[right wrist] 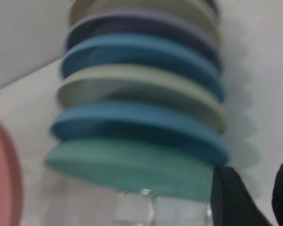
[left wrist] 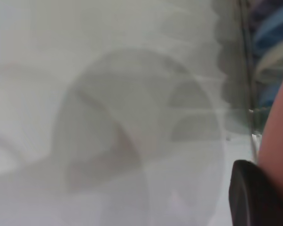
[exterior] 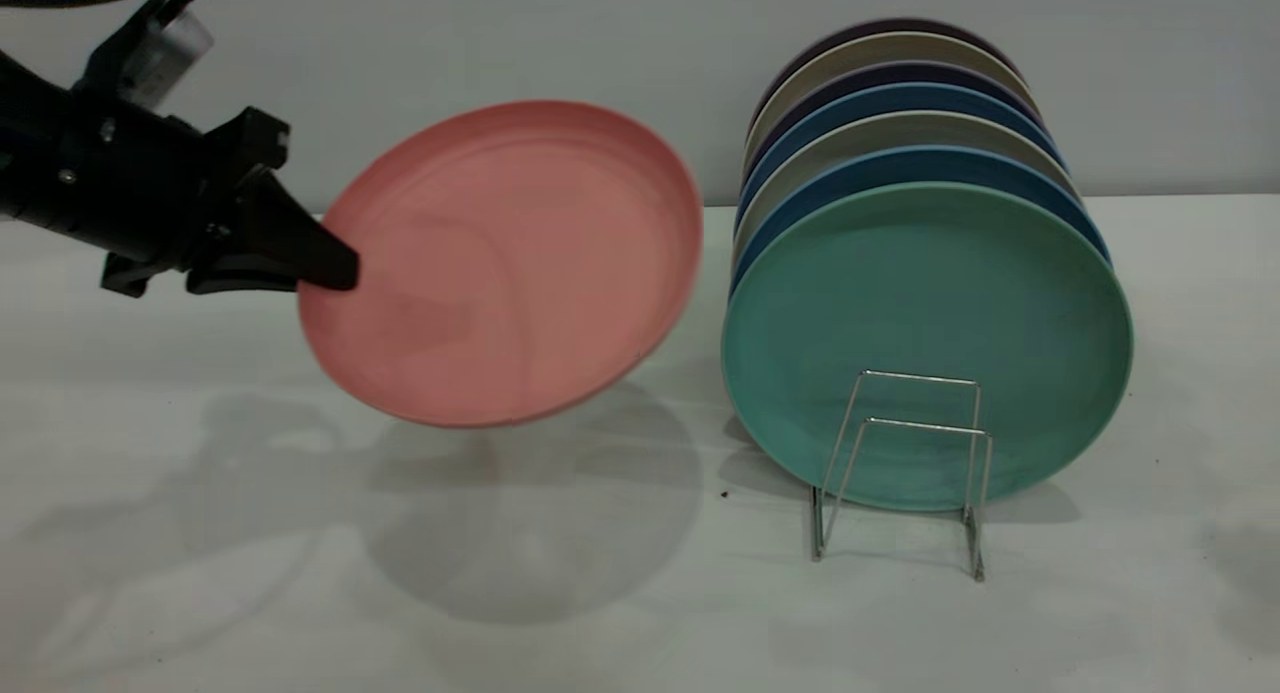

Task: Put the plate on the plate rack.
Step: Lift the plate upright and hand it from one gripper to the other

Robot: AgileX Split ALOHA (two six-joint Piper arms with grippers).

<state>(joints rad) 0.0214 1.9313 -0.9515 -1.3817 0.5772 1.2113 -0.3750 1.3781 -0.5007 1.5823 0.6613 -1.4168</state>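
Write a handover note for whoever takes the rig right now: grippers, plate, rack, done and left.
Left gripper: shut on the rim of the pink plate, holding it tilted in the air, left of the rack.
Right gripper: hangs near the racked plates, holding nothing; open.
Plate rack: holds a row of plates, teal-green plate at the front; two front wire loops free.
Done: plate picked up.
Left: carry it over and set it in a free front slot.

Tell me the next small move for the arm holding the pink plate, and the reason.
Probably carry the plate rightward toward the plate rack. The left tool grips its edge, holding it tilted above the table, beside the teal plate. Two wire loops in front of that plate stand free.
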